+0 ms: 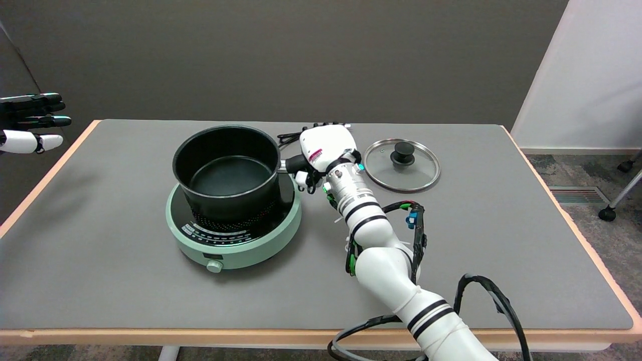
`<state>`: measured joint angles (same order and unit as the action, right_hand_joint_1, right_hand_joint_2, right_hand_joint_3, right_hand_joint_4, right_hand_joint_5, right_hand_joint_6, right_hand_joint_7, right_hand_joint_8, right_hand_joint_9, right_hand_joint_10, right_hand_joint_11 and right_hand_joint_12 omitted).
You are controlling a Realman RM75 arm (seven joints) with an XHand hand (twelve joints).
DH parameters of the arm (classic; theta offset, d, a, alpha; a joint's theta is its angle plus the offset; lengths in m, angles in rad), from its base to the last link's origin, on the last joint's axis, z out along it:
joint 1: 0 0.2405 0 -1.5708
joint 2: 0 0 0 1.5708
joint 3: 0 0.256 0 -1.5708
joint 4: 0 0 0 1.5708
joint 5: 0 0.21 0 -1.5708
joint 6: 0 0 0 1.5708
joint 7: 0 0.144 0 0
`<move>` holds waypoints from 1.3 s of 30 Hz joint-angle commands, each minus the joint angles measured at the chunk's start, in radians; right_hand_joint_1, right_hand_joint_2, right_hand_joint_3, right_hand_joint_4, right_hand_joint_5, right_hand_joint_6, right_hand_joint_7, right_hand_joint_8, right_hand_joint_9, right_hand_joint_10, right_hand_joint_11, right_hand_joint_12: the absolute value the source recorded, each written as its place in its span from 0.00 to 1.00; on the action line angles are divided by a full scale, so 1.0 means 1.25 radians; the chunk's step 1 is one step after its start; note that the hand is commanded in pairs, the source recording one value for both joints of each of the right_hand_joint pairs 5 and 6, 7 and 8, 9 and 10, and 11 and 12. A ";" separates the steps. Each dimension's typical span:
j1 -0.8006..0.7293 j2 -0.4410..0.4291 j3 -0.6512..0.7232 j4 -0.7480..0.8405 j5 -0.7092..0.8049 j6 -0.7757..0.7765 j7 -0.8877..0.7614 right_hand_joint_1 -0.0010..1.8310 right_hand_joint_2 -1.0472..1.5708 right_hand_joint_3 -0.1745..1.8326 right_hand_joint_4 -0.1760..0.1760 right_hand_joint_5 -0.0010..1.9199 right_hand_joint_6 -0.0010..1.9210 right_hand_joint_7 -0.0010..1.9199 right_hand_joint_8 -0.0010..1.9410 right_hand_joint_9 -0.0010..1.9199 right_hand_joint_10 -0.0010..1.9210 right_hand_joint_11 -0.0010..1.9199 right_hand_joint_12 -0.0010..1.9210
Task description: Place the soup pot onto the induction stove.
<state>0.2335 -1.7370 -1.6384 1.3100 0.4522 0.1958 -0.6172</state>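
One soup pot (pixel 226 173), one induction stove (pixel 233 234)

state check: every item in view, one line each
soup pot: upright, empty, lid off, just above the stove, handle held by the hand
induction stove: flat on the table, pot just above it
glass lid: flat on the table, knob up, right of the hand, apart from the pot
right hand: wrapped around the pot handle
left hand: in the air at far left, holding nothing
table: carries stove, lid, cable behind the hand
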 commanded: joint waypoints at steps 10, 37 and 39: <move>-0.068 0.023 -0.010 0.083 0.001 0.001 0.002 0.51 0.87 0.51 0.29 0.70 0.70 0.70 0.70 0.70 0.70 0.70 0.70; -0.079 0.054 -0.049 0.088 0.077 0.001 0.000 0.52 0.82 0.60 0.39 0.64 0.64 0.64 0.63 0.64 0.64 0.64 0.64; -0.079 0.054 -0.049 0.088 0.077 0.001 0.000 0.51 0.80 0.64 0.45 0.61 0.61 0.61 0.60 0.61 0.61 0.61 0.61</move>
<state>0.1456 -1.6813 -1.6846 1.4140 0.5201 0.1993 -0.6164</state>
